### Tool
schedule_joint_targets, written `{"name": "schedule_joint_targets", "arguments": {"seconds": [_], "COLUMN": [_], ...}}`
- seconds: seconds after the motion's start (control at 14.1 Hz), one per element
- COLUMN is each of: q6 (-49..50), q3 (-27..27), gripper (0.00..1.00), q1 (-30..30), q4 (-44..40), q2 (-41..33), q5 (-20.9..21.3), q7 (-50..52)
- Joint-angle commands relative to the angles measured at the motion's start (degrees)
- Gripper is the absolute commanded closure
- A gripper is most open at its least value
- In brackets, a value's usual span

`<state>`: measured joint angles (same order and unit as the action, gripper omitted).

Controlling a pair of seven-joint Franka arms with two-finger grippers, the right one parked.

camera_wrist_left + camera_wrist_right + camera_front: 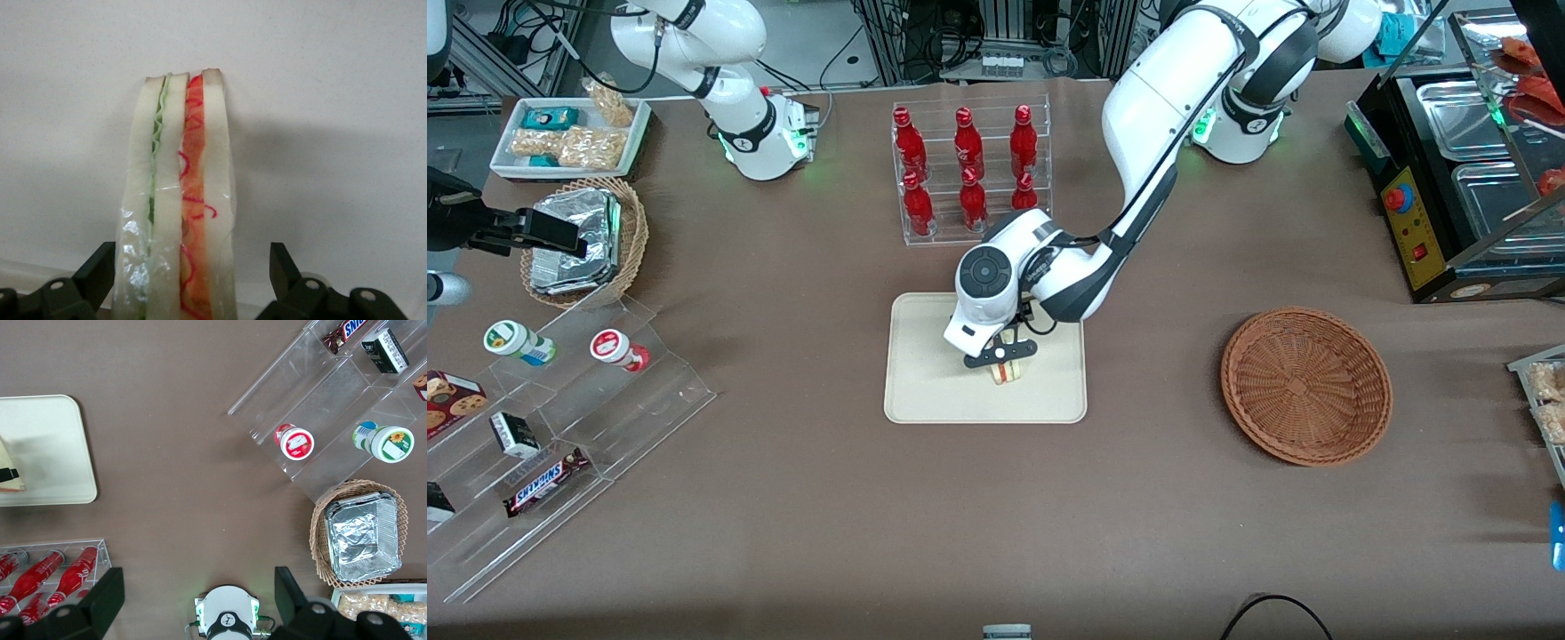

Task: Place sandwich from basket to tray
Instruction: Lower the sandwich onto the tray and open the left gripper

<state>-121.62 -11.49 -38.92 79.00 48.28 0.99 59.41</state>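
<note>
The sandwich (177, 200) stands edge-up on the tray (925, 391), seemingly loose between the gripper (1003, 354)'s parted fingers (95, 272); next, lift clear. The basket (1305, 385) holds nothing.

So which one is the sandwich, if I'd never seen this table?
Find the cream tray mid-table, in front of the red bottles' rack. The open gripper straddles the sandwich on it: a white bread wedge striped with red and green filling.

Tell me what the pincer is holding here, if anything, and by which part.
Nothing is gripped: the pincer is open over the tray, its fingers apart from the sandwich standing between them.
</note>
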Motion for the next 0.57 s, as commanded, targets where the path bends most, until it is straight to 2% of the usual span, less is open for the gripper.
{"name": "schedule_joint_targets", "arguments": {"seconds": [0.0,0.28,0.5], "q6": [0.24,1.03,5.59], "q3": [0.59,0.68,0.68], "gripper": [0.0,0.0,0.0], "q1": [-0.37,0.86,1.57], "q4": [-1.13,-1.13,-1.22], "q2": [-0.02,-1.69,-3.62], "q5": [1.03,1.03,1.04], "q7": [1.32,0.97,0.62]}}
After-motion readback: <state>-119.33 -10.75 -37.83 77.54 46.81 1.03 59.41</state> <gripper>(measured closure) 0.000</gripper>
